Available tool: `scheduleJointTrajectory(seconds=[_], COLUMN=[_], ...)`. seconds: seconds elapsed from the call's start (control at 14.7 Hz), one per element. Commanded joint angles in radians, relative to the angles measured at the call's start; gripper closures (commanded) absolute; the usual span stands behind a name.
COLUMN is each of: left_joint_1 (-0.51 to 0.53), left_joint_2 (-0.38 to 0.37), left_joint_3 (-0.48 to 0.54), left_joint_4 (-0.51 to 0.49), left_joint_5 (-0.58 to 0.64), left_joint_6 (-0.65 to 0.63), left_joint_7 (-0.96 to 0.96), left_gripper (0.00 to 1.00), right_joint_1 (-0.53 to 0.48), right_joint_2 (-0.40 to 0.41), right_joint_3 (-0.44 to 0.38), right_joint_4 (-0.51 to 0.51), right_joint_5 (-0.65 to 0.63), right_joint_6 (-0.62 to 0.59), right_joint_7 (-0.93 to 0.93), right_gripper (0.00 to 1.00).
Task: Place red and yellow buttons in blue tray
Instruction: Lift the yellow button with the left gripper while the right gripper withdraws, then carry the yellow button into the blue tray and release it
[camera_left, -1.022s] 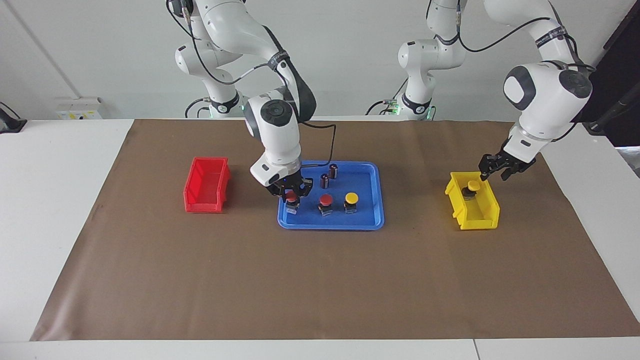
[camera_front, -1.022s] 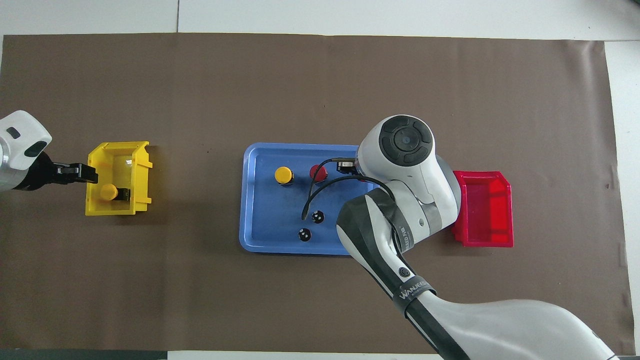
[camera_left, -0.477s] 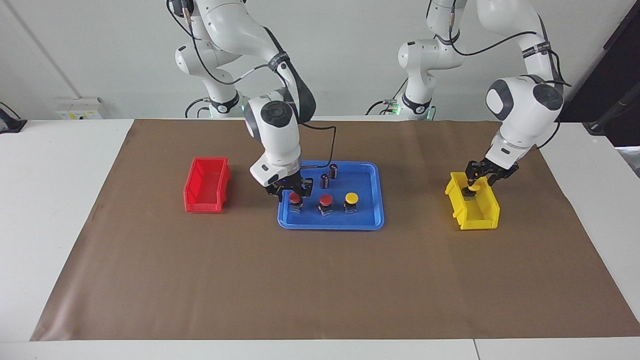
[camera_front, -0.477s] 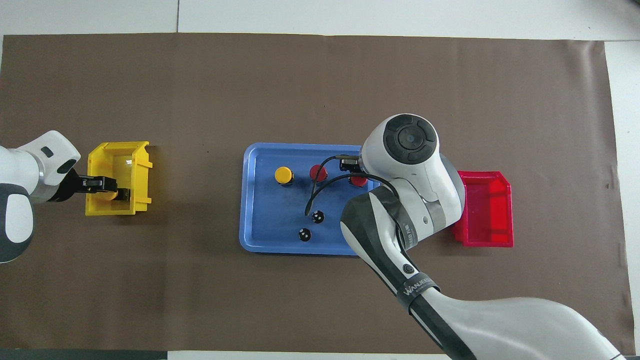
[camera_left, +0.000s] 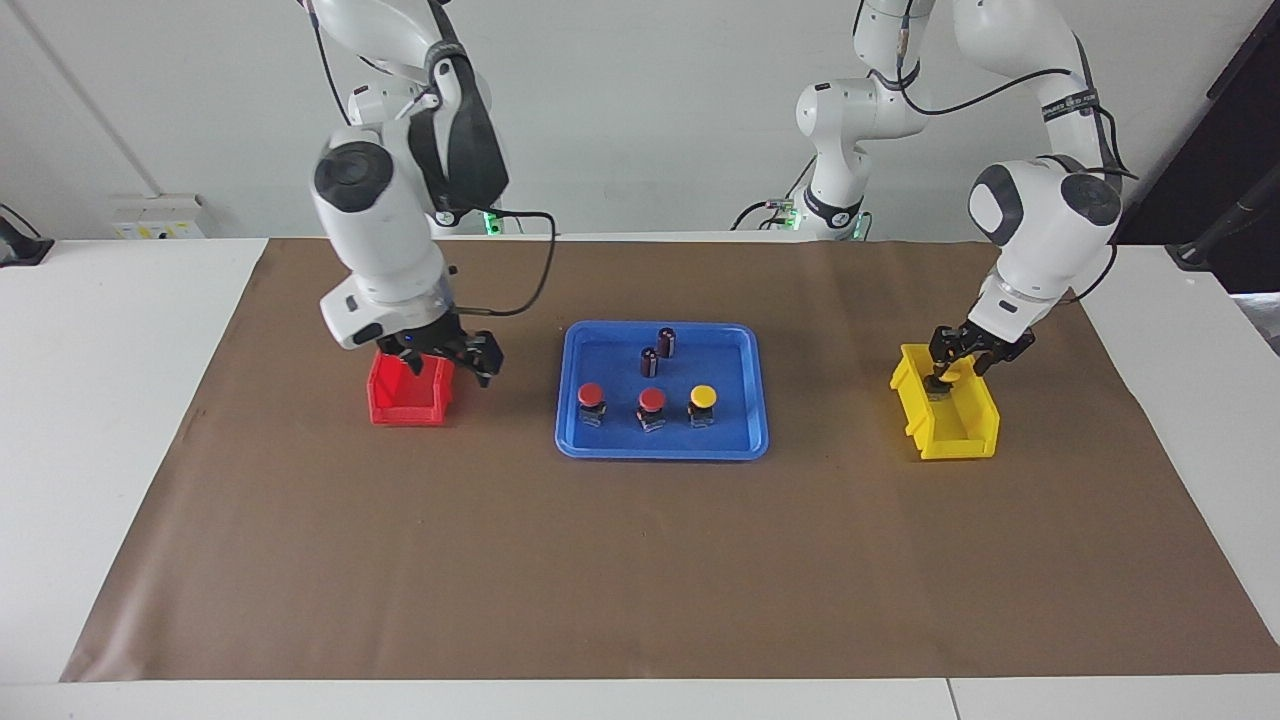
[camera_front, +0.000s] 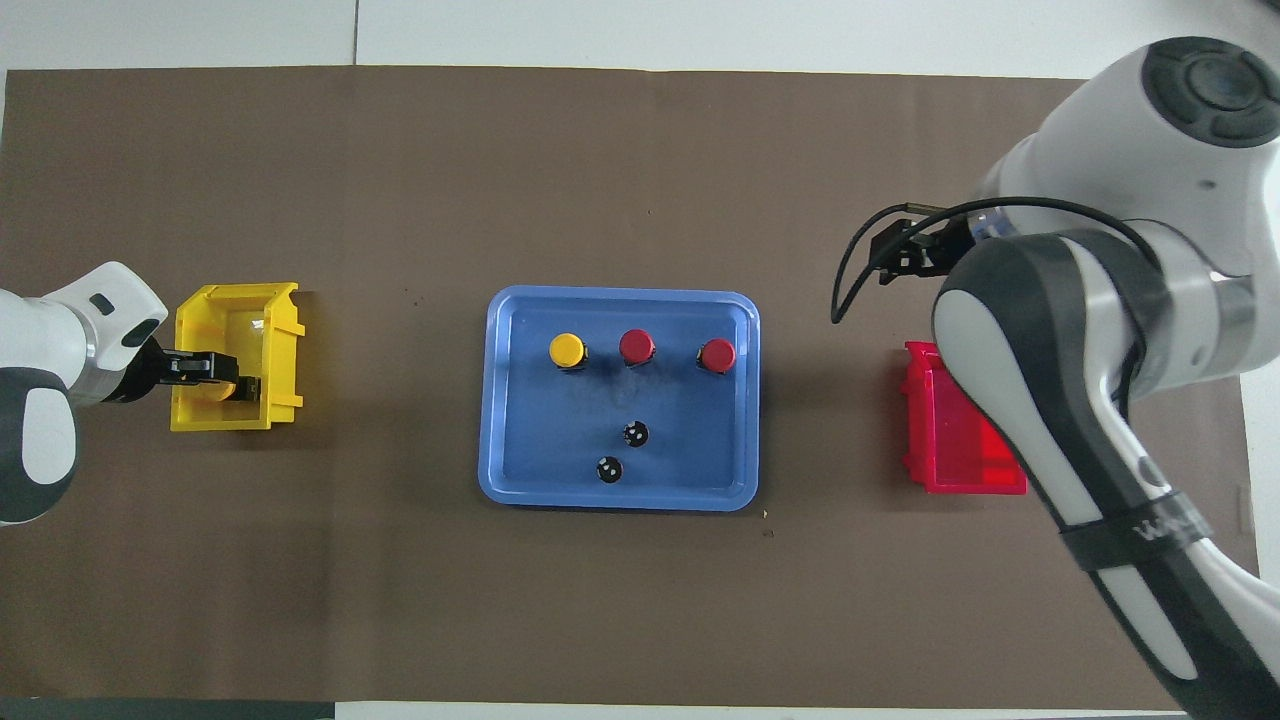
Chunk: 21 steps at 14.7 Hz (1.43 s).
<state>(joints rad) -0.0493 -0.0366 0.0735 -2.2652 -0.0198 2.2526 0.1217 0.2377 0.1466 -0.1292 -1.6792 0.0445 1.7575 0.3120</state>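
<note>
On blue tray (camera_left: 758, 400): two red buttons (camera_left: 591, 394), one yellow (camera_left: 703, 396).

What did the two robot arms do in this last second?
The right hand let go of a red button in the blue tray and swung up toward the red bin. The left hand dropped into the yellow bin, onto the last yellow button. The other tray items stayed put.

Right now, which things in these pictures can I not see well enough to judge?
- Fourth button, in the yellow bin: the left gripper covers it in both views, so a grip cannot be confirmed.
- Red bin: the right arm covers part of it in both views, so its contents are unclear.
</note>
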Motion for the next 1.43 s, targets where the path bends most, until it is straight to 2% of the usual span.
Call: scheduleJointTrajectory(seconds=[0.0,0.2,0.41,0.48,0.54,0.61,0.68,0.82,1.02,1.09,1.23,1.36], left_joint_1=[-0.015,-0.020,-0.020,-0.020,-0.020,-0.020,-0.020,-0.015,-0.035,-0.088,-0.284,-0.416], left_joint_2=[-0.003,-0.006,-0.008,-0.006,-0.006,-0.006,-0.005,-0.008,-0.003,0.000,0.020,0.064], left_joint_3=[0.003,0.003,0.005,0.005,0.005,0.005,0.006,0.006,-0.011,-0.020,-0.020,-0.021], left_joint_4=[-0.033,-0.048,-0.054,-0.054,-0.063,-0.063,-0.056,0.013,0.328,0.372,0.356,0.343], left_joint_5=[0.018,0.020,0.020,0.020,0.018,0.018,0.018,0.020,0.020,0.014,0.012,0.006], left_joint_6=[0.045,0.047,0.059,0.061,0.062,0.064,0.053,-0.009,-0.423,-0.468,-0.374,-0.322], left_joint_7=[-0.011,-0.025,-0.019,-0.022,-0.024,-0.024,-0.025,-0.025,-0.081,-0.158,-0.372,-0.479], left_gripper=[0.33,0.35,0.40,0.50,0.77,0.95,0.99,0.99,0.99,0.99,0.99,0.99], right_joint_1=[-0.102,-0.176,-0.182,-0.187,-0.187,-0.187,-0.187,-0.187,-0.201,-0.195,-0.190,-0.173], right_joint_2=[-0.074,-0.151,-0.177,-0.180,-0.177,-0.179,-0.179,-0.179,-0.179,-0.179,-0.179,-0.179], right_joint_3=[0.014,0.014,-0.013,-0.021,-0.029,-0.030,-0.033,-0.036,-0.032,-0.032,-0.024,-0.026], right_joint_4=[-0.004,-0.004,-0.017,-0.022,-0.005,0.009,0.009,-0.002,-0.010,-0.010,-0.011,-0.011], right_joint_5=[-0.024,-0.043,-0.064,-0.064,-0.064,-0.066,-0.064,-0.064,-0.060,-0.058,-0.057,-0.055], right_joint_6=[-0.100,-0.205,-0.233,-0.230,-0.240,-0.249,-0.253,-0.250,-0.250,-0.250,-0.251,-0.251], right_joint_7=[-0.108,-0.192,-0.220,-0.223,-0.237,-0.257,-0.269,-0.269,-0.268,-0.268,-0.269,-0.269], right_gripper=[0.00,0.00,0.00,0.00,0.00,0.00,0.00,0.00,0.00,0.00,0.00,0.00])
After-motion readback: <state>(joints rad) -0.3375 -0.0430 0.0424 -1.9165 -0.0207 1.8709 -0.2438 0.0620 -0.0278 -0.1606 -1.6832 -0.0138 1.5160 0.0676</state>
